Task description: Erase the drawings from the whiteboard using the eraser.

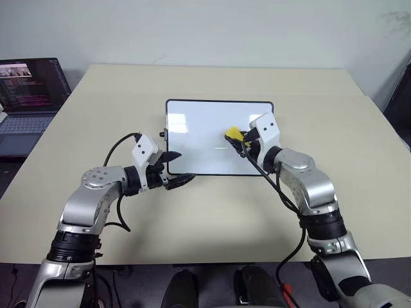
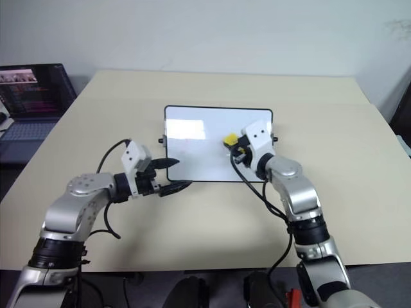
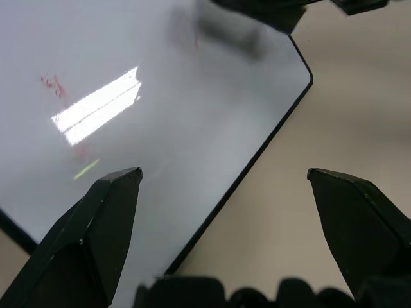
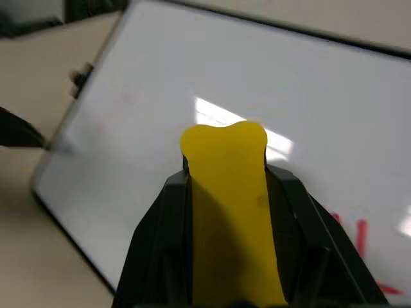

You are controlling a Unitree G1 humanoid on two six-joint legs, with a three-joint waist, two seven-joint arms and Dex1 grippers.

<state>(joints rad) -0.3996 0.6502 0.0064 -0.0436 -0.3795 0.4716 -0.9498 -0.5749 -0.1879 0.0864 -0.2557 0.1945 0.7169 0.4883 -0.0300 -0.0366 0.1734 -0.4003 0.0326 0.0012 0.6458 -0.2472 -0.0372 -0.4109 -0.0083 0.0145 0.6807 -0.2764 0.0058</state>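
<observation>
Pale grey wall (image 1: 212, 29) backs a wide beige table (image 1: 212, 218) that takes up most of the head views. At the far left, off the table's edge, a laptop (image 1: 29, 102) stands open with lines of text lit on its dark screen.

Moving right, the left gripper (image 1: 174, 168) reaches in level over the table, its two black fingers spread wide with nothing between them. Its upper fingertip lies over the near left corner of the whiteboard (image 1: 199, 138), and the lower one sits just past the board's near edge; whether either touches the board I cannot tell. In the left wrist view the board's black frame runs diagonally between the two open fingers (image 3: 96, 231).

The whiteboard lies flat near the table's middle, a glossy white rectangle in a thin black frame with rounded corners and a small black knob on its left edge. A bright window reflection crosses its surface. Faint red drawings (image 3: 54, 86) show in the left wrist view as smudgy flecks, and bolder red strokes appear in the right wrist view near the frame's lower right.

Over the board's right half, the right gripper (image 1: 239, 142) is clamped on the eraser (image 4: 228, 192), a yellow block squeezed between the black fingers so its free end bulges. No container stands anywhere on the table.
</observation>
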